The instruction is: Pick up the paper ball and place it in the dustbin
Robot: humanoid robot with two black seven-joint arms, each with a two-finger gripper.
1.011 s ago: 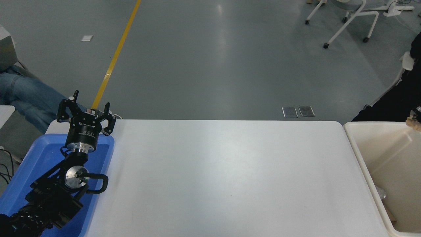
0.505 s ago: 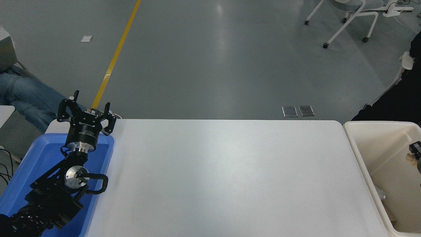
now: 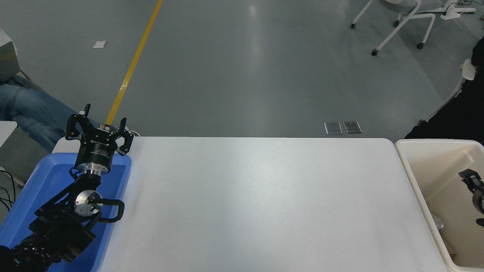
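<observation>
The cream-beige dustbin [image 3: 406, 166] stands at the table's right end, cut off by the picture's right edge. My right gripper [image 3: 473, 198] comes in from the right edge and sits over the inside of the dustbin; its black fingers [image 3: 468, 175] are spread apart with nothing between them. The paper ball does not show anywhere in this view. My left gripper [image 3: 100, 122] is parked at the lower left over the blue tray, open and empty.
A blue plastic tray [image 3: 123, 172] lies at the table's left end under the left arm. Some grey and brown scraps [image 3: 438, 223] lie low in the dustbin. A person in jeans [image 3: 30, 109] sits at the far left. A dark-clothed person [image 3: 457, 117] is behind the dustbin.
The right gripper has moved down along the right edge into the dustbin. The tan paper ball seen in it before is no longer between its fingers. The left arm has not moved.
</observation>
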